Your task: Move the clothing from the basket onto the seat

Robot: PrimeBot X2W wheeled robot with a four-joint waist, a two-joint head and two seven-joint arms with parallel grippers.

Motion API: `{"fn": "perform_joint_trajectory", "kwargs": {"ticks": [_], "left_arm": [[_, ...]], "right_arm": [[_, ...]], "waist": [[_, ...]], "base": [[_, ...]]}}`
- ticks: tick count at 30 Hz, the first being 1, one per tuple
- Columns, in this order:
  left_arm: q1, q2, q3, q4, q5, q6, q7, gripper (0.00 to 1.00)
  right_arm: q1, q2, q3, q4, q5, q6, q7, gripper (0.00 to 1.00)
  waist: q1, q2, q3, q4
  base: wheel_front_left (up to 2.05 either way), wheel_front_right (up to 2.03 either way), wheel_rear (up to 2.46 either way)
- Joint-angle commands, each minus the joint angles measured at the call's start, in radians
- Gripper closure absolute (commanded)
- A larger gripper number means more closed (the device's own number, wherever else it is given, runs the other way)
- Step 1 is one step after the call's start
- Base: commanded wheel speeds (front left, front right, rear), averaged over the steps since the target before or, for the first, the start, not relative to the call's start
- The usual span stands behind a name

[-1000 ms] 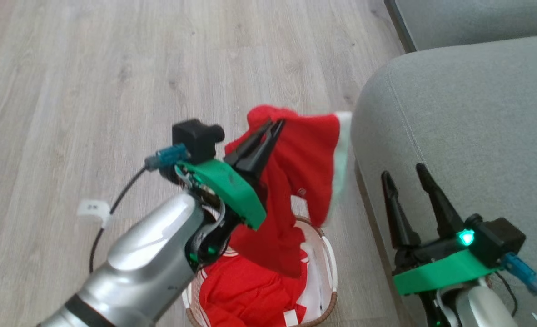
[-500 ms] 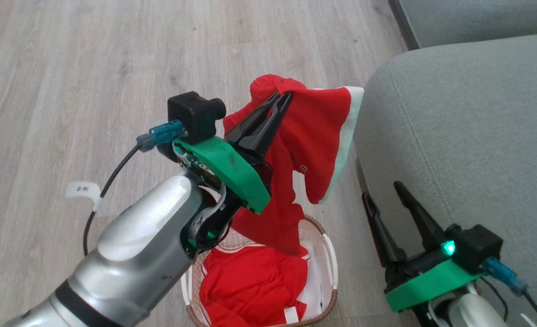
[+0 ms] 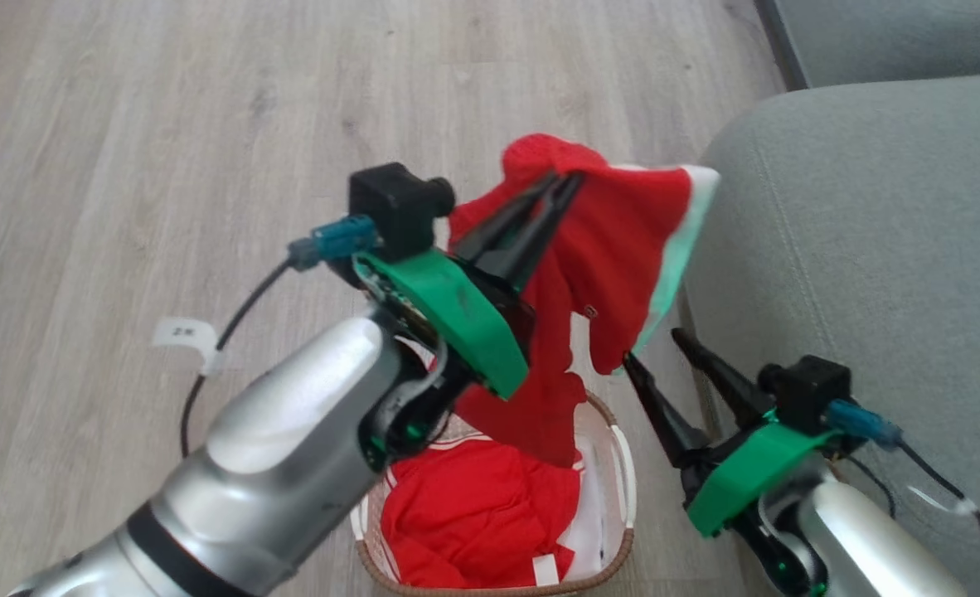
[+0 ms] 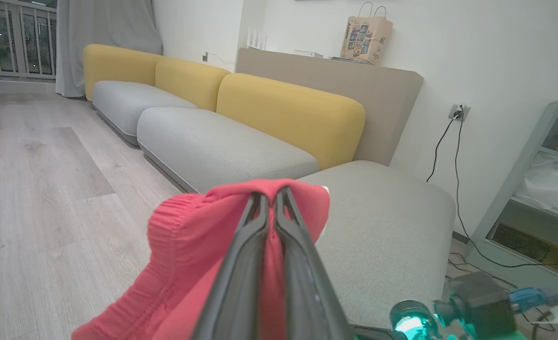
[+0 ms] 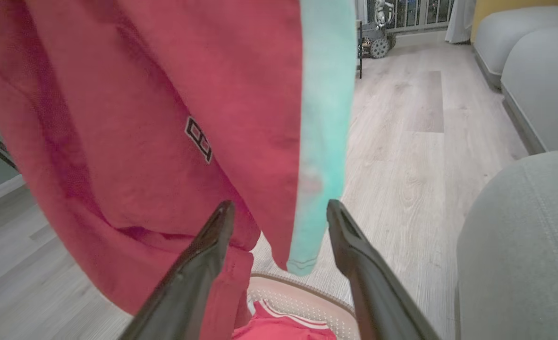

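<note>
Red clothing (image 3: 623, 240) dangles over the basket (image 3: 628, 485), pinched tight in the left tool (image 3: 569, 177); right tool (image 3: 654, 348) gapes open beside the seat (image 3: 871, 232).

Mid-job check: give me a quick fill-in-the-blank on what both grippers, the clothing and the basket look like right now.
1. The left gripper is ____ on a red garment that hangs in the air.
2. The right gripper is ____ and holds nothing.
3. The second garment, lying in the basket, is ____ in colour.
4. The grey seat stands to the robot's ____ of the basket.

Missing words: shut; open; red; right.
</note>
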Motion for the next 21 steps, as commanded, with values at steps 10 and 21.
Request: {"fn": "perform_joint_trajectory", "kwargs": {"ticks": [10,21], "left_arm": [[-0.084,-0.044,-0.018,-0.049,0.002,-0.03,0.02,1.0],[-0.078,-0.081,-0.066,-0.039,-0.003,-0.048,0.035,1.0]], "right_arm": [[-0.18,-0.017,0.163,0.145,0.115,0.0,-0.007,0.0],[-0.311,0.046,0.297,0.29,0.15,0.0,-0.063,0.0]], "waist": [[0.0001,0.0,-0.004,0.077],[0.0001,0.0,-0.011,0.128]], "base": [[0.0,0.0,0.0],[0.0,0.0,0.0]]}}
